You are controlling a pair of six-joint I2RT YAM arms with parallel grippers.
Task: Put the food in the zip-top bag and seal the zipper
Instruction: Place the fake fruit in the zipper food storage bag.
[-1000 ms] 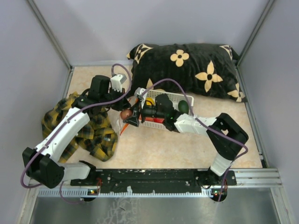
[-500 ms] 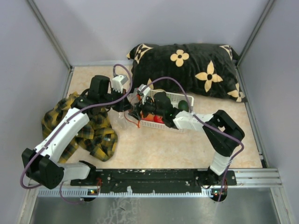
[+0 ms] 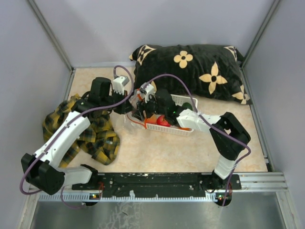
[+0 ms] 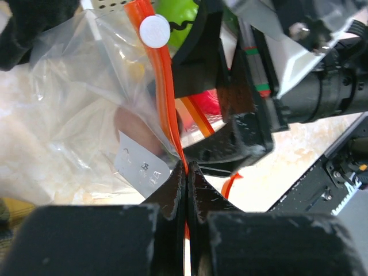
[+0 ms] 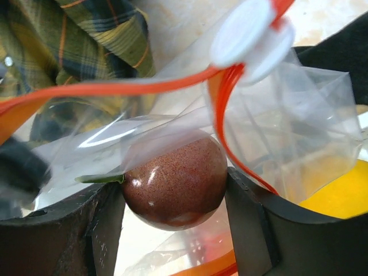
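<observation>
Left gripper (image 4: 185,171) pinches the red-orange zipper strip (image 4: 163,86) of the clear crinkly bag (image 4: 75,121). Right gripper (image 5: 175,214), clamping a round brown toy fruit (image 5: 172,172), has advanced to the bag's mouth, which is largely hidden from overhead.

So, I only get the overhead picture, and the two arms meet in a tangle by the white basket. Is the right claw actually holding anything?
Observer: Yes. Its wrist camera shows the right claw pinching a brown fruit between its two fingers.
Visitor: And the left one?
Observer: The left claw is shut on the bag's orange zipper strip.
Visitor: Is the fruit in the bag yet?
Observer: It is at the mouth. The clear zip-top bag drapes over its top, and the strip loops above it.
</observation>
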